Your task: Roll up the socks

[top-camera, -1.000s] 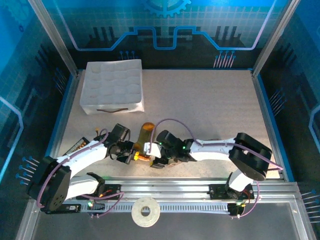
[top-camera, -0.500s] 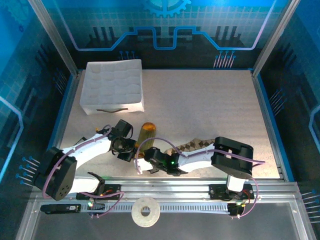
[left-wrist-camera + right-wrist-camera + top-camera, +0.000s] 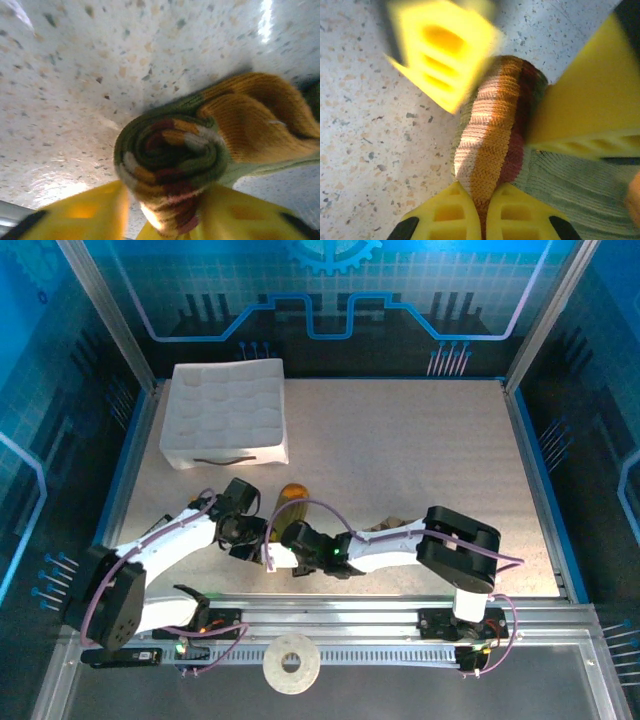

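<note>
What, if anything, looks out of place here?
Nothing spilled or damaged. The left gripper is opening and the right gripper grips the rolled cuff of the green sock, while the tan sock lies partly under the right arm.

The pale, speckled table (image 3: 420,440) bears a white dimpled foam tray (image 3: 225,410) at its far left. Near the front edge lies the olive-green sock (image 3: 292,496), its striped cuff end rolled and its orange toe pointing away. The tan sock (image 3: 383,528) lies just beside it.
</note>
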